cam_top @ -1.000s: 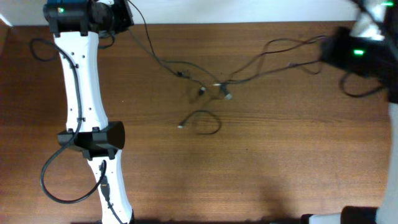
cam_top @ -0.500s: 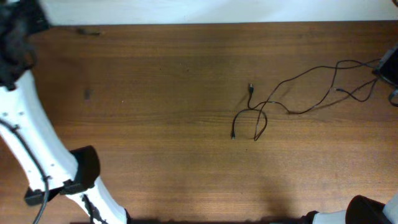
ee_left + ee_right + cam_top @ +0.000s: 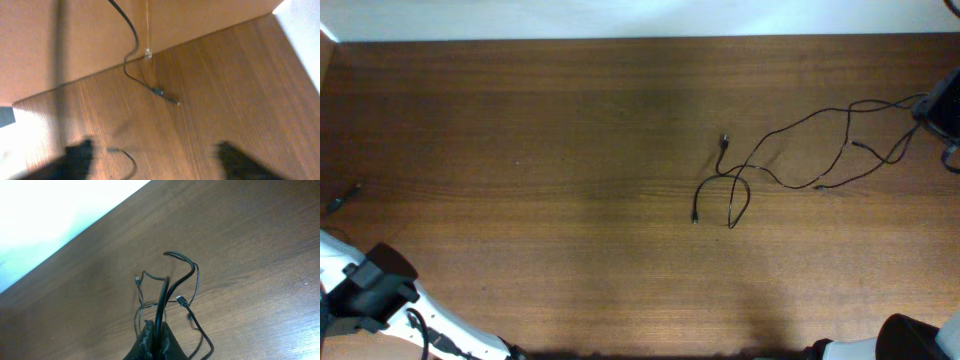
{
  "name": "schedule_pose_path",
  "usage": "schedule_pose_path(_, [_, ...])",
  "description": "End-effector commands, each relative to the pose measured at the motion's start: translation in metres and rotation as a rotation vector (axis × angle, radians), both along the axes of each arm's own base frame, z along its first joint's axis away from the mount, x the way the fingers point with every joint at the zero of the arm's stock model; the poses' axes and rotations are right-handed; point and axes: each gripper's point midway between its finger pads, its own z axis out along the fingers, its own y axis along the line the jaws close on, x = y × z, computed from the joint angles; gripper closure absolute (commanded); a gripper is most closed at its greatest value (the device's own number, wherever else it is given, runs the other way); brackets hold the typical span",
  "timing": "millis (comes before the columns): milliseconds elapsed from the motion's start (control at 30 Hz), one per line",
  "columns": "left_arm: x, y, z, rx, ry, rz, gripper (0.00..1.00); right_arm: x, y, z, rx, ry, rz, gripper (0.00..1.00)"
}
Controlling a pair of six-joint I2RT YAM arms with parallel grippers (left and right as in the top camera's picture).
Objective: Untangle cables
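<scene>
Over at the right edge of the brown wooden table (image 3: 520, 140), the right gripper (image 3: 932, 108) has the thin black cables (image 3: 732, 176) by one end. From there they trail leftward across the wood in loose, crossing strands. They finish near the middle of the table in a small loop with two free plug ends lying by it.

From the right wrist camera, the right gripper (image 3: 155, 332) is pinched tight on the cables (image 3: 161, 305). Several strands rise out of the closed fingers and fan over the table. One small plug lies just right of the main strand, and another sits further off to its left.

The left arm (image 3: 380, 290) is pulled back into the near left corner, well apart from that bundle. A lone black cord (image 3: 345, 195) lies at the far left edge of the table. In the left wrist view, the lone black cord (image 3: 159, 92) comes down along an orange-brown side panel (image 3: 75, 35) and ends in a slim plug flat on the wood. The left gripper (image 3: 157, 160) shows only as two blurred dark fingers spread wide, with nothing between them.
</scene>
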Motion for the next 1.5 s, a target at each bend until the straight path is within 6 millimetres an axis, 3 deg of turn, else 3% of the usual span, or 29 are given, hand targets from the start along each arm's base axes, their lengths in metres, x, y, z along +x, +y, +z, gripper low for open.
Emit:
schedule_pose_path(0, [0.0,0.005,-0.014,-0.048,-0.005,0.026,0.01,-0.001,0.002,0.004,-0.001,-0.015,0.015,0.96])
schedule_pose_path(100, [-0.034,0.014,-0.016,-0.021,0.032,0.295,0.01,-0.002,0.002,0.004,0.0,-0.011,0.015,0.96])
schedule_pose_path(233, [-0.039,0.008,-0.026,-0.05,0.092,0.27,0.01,-0.004,0.003,0.002,0.002,0.001,0.019,0.96])
schedule_pose_path(333, [-0.047,0.01,-0.043,-0.039,0.207,0.293,0.01,-0.008,0.005,-0.001,-0.001,0.021,0.035,0.96])
schedule_pose_path(367, [-0.035,0.002,-0.055,-0.087,0.195,0.257,0.01,-0.008,0.007,-0.001,0.009,0.019,0.043,0.96])
schedule_pose_path(433, [-0.011,-0.01,-0.059,-0.13,0.16,0.134,0.01,-0.007,0.014,0.001,0.042,0.004,0.067,0.96])
schedule_pose_path(500, [0.047,-0.044,-0.047,-0.175,0.028,-0.235,0.01,-0.005,0.026,0.003,0.048,-0.007,0.127,0.96])
schedule_pose_path(533, [0.065,-0.06,-0.038,-0.179,-0.025,-0.343,0.0,-0.004,0.035,0.003,0.048,-0.006,0.153,0.96])
schedule_pose_path(567, [0.08,-0.078,-0.028,-0.181,-0.073,-0.445,0.0,-0.002,0.047,0.003,0.047,-0.008,0.189,0.96])
schedule_pose_path(633, [0.109,-0.133,-0.006,-0.19,-0.165,-0.71,0.01,0.005,0.082,0.002,0.046,-0.015,0.298,0.96])
schedule_pose_path(667, [0.119,-0.159,0.001,-0.17,-0.171,-0.837,0.02,0.009,0.105,0.002,0.043,-0.022,0.366,0.96])
schedule_pose_path(733, [0.131,-0.192,0.004,-0.155,-0.165,-0.942,0.0,0.02,0.154,0.0,0.046,-0.042,0.501,0.96])
schedule_pose_path(833, [0.145,-0.234,0.005,-0.165,-0.166,-1.038,0.01,0.042,0.225,-0.02,0.089,-0.023,0.619,0.96])
schedule_pose_path(933, [0.151,-0.256,0.006,-0.165,-0.164,-1.091,0.01,0.054,0.273,-0.056,0.12,0.061,0.679,0.95])
schedule_pose_path(967, [0.153,-0.264,0.006,-0.149,-0.154,-1.133,0.01,0.059,0.287,-0.074,0.119,0.096,0.705,0.58])
schedule_pose_path(1000, [0.155,-0.273,0.006,-0.133,-0.146,-1.177,0.01,0.062,0.292,-0.082,0.118,0.114,0.712,0.28])
schedule_pose_path(1033, [0.156,-0.28,0.006,-0.122,-0.14,-1.208,0.01,0.065,0.293,-0.087,0.118,0.119,0.711,0.05])
schedule_pose_path(1067, [0.157,-0.285,0.006,-0.113,-0.138,-1.23,0.01,0.069,0.291,-0.087,0.112,0.111,0.703,0.01])
schedule_pose_path(1200, [0.162,-0.313,0.007,-0.094,-0.135,-1.314,0.01,0.078,0.256,-0.059,0.108,0.054,0.638,0.01])
schedule_pose_path(1300, [0.163,-0.335,0.006,-0.076,-0.12,-1.394,0.01,0.057,0.247,-0.029,0.15,0.005,0.774,0.01])
schedule_pose_path(1400, [0.161,-0.366,0.002,-0.084,-0.103,-1.473,0.0,0.046,0.222,-0.04,0.083,0.094,0.722,0.01])
schedule_pose_path(1467, [0.161,-0.385,-0.007,-0.106,-0.077,-1.518,0.0,0.048,0.193,-0.053,-0.009,0.166,0.59,0.01])
